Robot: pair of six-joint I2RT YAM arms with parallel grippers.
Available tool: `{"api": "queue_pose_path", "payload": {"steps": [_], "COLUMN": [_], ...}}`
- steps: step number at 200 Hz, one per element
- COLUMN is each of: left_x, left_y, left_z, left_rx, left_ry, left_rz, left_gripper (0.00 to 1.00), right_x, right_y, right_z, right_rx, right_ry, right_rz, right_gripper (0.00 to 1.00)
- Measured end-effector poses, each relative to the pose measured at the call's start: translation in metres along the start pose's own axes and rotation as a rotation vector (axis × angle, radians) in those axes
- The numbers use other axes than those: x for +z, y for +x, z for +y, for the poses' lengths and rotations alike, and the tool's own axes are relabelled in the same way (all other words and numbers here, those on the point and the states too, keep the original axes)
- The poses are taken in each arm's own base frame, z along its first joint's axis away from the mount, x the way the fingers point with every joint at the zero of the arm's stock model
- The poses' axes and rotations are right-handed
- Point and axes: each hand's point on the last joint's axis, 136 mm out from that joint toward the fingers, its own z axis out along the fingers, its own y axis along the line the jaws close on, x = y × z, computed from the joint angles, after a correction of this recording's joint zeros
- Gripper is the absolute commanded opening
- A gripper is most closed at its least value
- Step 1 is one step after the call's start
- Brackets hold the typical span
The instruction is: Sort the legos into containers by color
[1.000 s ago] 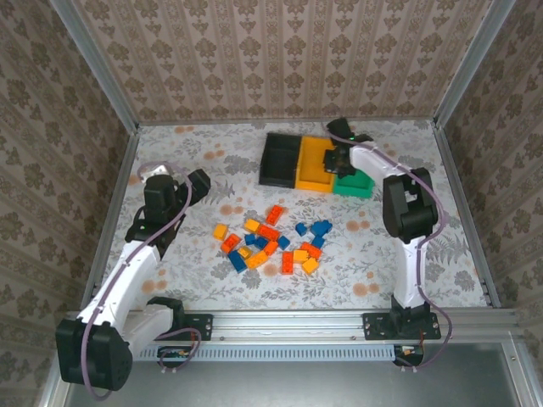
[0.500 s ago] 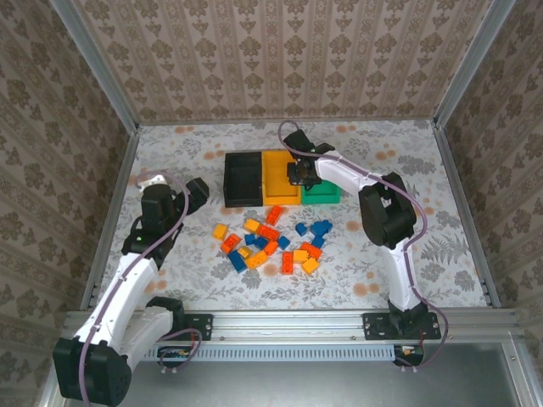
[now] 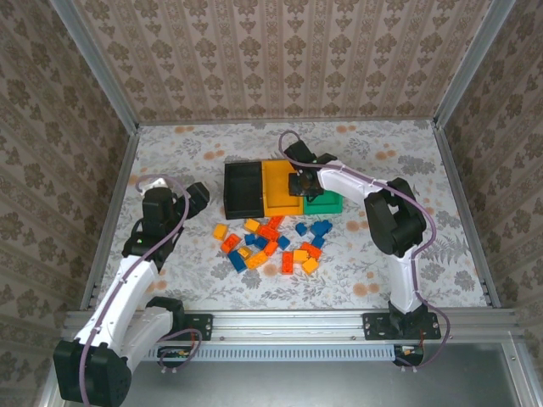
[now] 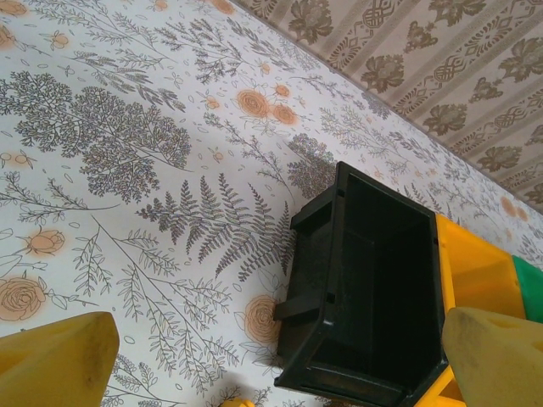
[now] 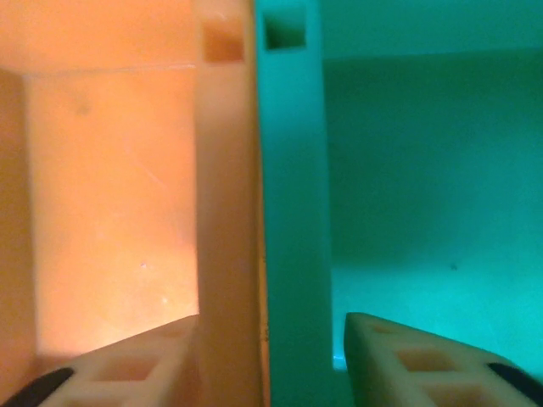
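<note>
We see right fingers (image 5: 424, 360) slightly parted astride the wall joining orange bin (image 5: 110, 186) and green bin (image 5: 424, 170); left fingers (image 4: 51, 360) wide over open table (image 4: 127, 170).

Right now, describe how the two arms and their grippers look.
The left arm and right arm have white links, bulky black joints and black bases. A thin purple cable loops along each. The left gripper looks black from above; its wrist camera shows blunt yellow fingers. The fingers of the right gripper carry rectangular recesses.
</note>
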Motion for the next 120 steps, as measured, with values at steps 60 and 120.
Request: {"api": "queue_pose_path", "payload": {"steps": [60,120], "left_x": [-0.001,-0.004], "left_y": [0.005,0.016], "left_z": [-0.007,-0.019], "left_rx": [0.009,0.028], "left_ry": [0.029,0.071], "left_rz": [0.022,0.061], "left_gripper": [1.0,1.0], "right_x": [-0.042,-0.079], "right_y": [0.0,0.045], "right_z": [-0.008,0.009], "right_rx": [0.054,-0.057], "right_ry": [-0.01,-0.128], "right_rz": [-0.079,-0.065], "right_gripper": [0.8,0.67]}}
